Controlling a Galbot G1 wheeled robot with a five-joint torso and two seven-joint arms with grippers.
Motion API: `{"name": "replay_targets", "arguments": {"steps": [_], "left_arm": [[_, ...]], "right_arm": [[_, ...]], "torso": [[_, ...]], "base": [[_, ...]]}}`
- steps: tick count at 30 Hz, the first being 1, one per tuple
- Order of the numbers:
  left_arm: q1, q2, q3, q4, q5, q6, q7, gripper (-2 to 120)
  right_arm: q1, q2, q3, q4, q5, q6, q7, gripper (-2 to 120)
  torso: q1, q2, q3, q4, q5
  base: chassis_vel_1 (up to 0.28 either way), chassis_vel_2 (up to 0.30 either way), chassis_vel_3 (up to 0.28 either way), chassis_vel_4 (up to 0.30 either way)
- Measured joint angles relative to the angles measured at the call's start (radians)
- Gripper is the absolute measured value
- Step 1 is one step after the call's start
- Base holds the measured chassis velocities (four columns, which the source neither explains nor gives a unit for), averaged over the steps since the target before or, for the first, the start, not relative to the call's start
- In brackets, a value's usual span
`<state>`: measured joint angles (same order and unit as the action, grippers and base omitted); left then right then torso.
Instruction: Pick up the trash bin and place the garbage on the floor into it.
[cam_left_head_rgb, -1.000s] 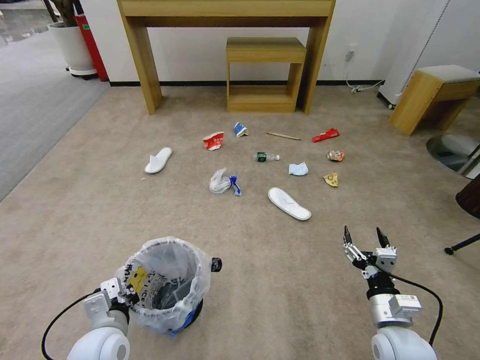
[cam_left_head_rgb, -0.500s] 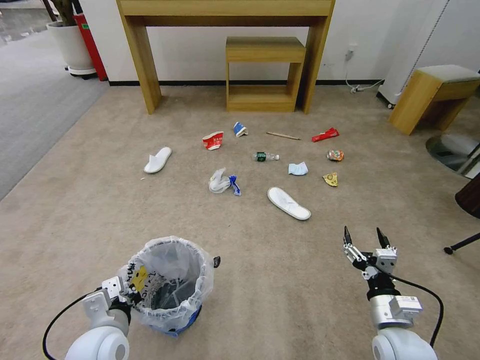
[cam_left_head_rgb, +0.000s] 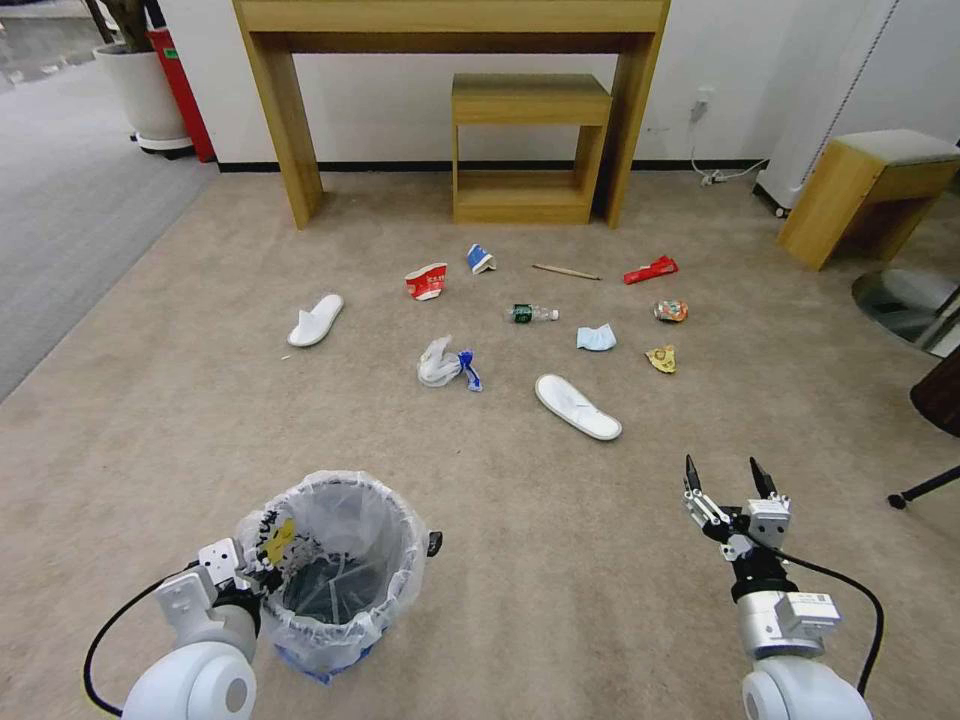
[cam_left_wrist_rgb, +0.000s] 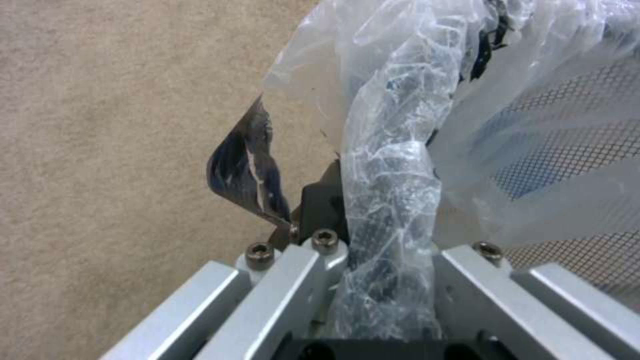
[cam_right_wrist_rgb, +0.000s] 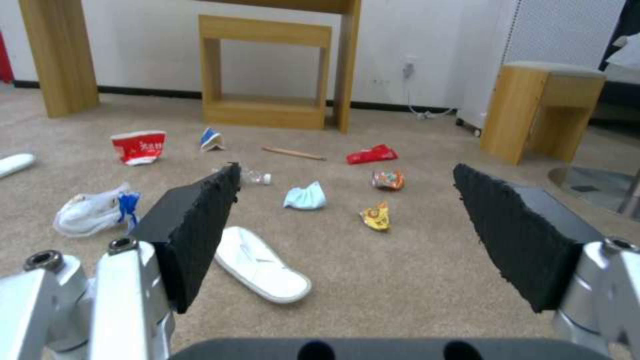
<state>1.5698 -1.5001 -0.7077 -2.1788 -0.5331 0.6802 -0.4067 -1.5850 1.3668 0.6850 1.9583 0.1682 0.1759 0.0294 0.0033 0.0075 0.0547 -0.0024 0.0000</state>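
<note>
The left claw (cam_left_head_rgb: 262, 572) is pinched tight on the rim of the trash bin (cam_left_head_rgb: 335, 570), bag and all. The bin has come a bit nearer the robot than a second ago. The right claw (cam_left_head_rgb: 727, 478) hangs wide open, holding nothing, over the floor (cam_left_head_rgb: 560, 560).

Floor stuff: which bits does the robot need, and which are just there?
Needed: bin, held by left gripper; slippers, cups, bottle, mask, bag; right gripper, open.
Just there: desk, stools, plant pot.
</note>
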Motion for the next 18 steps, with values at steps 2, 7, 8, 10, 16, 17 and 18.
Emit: {"name": "replay_targets", "arguments": {"steps": [2,7,8,10,16,17,18], "left_arm": [[-0.009,-0.005,0.001,-0.001,-0.004,-0.002,0.001,1],[-0.021,-0.014,0.001,-0.001,-0.012,-0.004,0.001,1],[-0.021,-0.014,0.001,-0.001,-0.012,-0.004,0.001,1],[-0.027,-0.021,0.001,-0.005,-0.018,-0.006,0.001,1],[-0.032,-0.031,0.005,-0.016,-0.024,-0.01,0.001,1],[-0.035,-0.034,0.005,-0.02,-0.028,-0.01,0.001,1],[-0.037,-0.036,0.005,-0.024,-0.031,-0.011,0.001,1]], "right_arm": [[-0.001,-0.001,0.001,-0.001,0.0,0.0,0.0,83],[0.0,-0.003,0.003,-0.001,0.0,0.0,0.0,83],[0.0,-0.003,0.003,-0.001,0.0,0.0,0.0,83],[0.0,-0.004,0.004,-0.001,0.001,0.0,0.0,83],[-0.001,-0.003,0.004,-0.002,0.0,0.0,0.0,83],[-0.001,-0.003,0.004,-0.002,-0.001,0.0,0.0,83],[-0.002,-0.003,0.004,-0.002,-0.002,0.0,0.0,83]], "torso": [[0.0,0.0,0.0,-0.0001,0.0],[0.0,0.0,0.0,-0.0001,0.0],[0.0,0.0,0.0,-0.0001,0.0],[0.0,0.0,0.0,0.0,0.0],[0.0,0.0,0.0,0.0,0.0],[0.0,0.0,0.0,0.0,0.0],[0.0,0.0,0.0,-0.0001,0.0001]], "base": [[0.0,0.0,0.0,0.0],[0.0,0.0,0.0,0.0],[0.0,0.0,0.0,0.0],[0.0,0.0,0.0,0.0],[0.0,0.0,0.0,0.0],[0.0,0.0,0.0,0.0],[0.0,0.0,0.0,0.0]]}}
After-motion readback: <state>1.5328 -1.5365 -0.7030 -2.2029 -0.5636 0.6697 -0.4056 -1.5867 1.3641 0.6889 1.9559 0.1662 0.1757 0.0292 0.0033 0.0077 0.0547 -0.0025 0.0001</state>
